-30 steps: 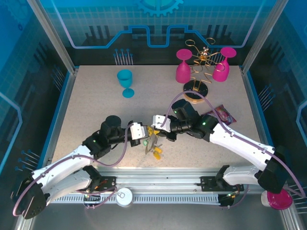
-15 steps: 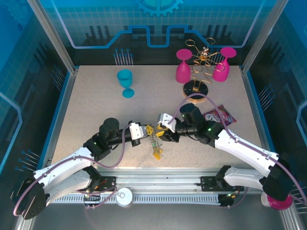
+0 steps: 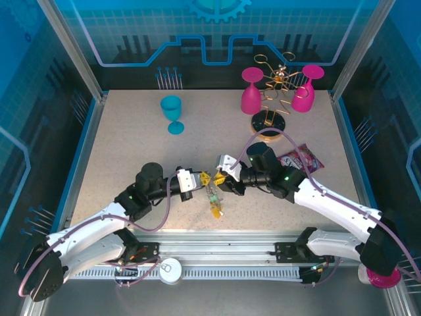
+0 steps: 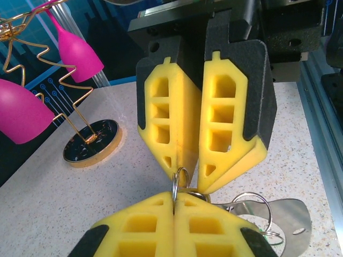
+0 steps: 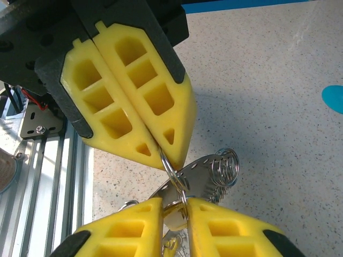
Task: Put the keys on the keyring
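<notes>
Both grippers meet tip to tip above the table's near middle. My left gripper [image 3: 200,179] [image 4: 175,197] is shut on the keyring [image 4: 179,179], a small silver split ring pinched edge-on between its pads. The ring [image 5: 172,163] runs across to my right gripper [image 3: 222,179] [image 5: 183,208]. Those jaws are closed to a narrow gap on the ring's other side and on a yellow key head [image 5: 179,219]. More keys [image 3: 214,205] with yellow heads hang under the two grippers. A flat metal tag [image 5: 206,171] with a wire coil hangs from the same bunch.
A blue goblet [image 3: 173,112] stands at the back left. Two pink goblets [image 3: 250,92] hang on a gold wire rack [image 3: 272,122] at the back right. A snack packet [image 3: 304,158] lies beside the right arm. The table's front rail [image 3: 217,245] is close below.
The right arm has turned its gripper a little. Its jaws have opened a little. The left gripper has kept its hold, and the keys now hang straighter.
</notes>
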You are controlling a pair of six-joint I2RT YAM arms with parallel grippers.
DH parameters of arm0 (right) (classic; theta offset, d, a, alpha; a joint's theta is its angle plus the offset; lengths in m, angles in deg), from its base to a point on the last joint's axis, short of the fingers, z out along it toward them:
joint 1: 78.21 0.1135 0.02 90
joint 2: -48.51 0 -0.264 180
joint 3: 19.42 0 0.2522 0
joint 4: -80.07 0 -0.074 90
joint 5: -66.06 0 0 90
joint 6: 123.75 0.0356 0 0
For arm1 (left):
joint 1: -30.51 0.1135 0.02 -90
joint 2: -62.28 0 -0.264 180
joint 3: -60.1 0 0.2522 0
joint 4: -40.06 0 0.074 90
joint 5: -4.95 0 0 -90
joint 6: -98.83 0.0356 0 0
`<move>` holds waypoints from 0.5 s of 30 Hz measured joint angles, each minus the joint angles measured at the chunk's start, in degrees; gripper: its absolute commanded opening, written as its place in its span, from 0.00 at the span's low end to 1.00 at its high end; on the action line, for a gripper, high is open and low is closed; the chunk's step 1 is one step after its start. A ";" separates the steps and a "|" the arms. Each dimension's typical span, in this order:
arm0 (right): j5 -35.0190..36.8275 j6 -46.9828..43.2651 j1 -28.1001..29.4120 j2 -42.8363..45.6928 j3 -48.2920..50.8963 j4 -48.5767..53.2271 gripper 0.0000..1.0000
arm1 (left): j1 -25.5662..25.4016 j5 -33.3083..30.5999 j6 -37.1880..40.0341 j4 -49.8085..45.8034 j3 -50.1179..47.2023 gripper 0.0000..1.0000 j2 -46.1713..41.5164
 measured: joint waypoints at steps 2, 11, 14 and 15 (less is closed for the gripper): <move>0.00 0.02 0.00 0.04 0.00 0.02 0.12 | 0.00 0.02 0.00 0.00 0.00 0.00 0.00; -0.13 0.33 -0.15 -0.96 -0.11 0.00 0.07 | 0.00 1.49 -0.39 0.13 0.00 0.00 -0.07; -0.98 0.87 -0.17 -2.29 -0.15 -0.28 0.13 | 0.00 2.64 -1.20 1.05 -0.11 0.00 -0.07; -1.31 1.07 -0.26 -2.58 -0.15 -0.50 0.16 | 0.00 3.13 -1.53 1.66 -0.35 0.00 -0.07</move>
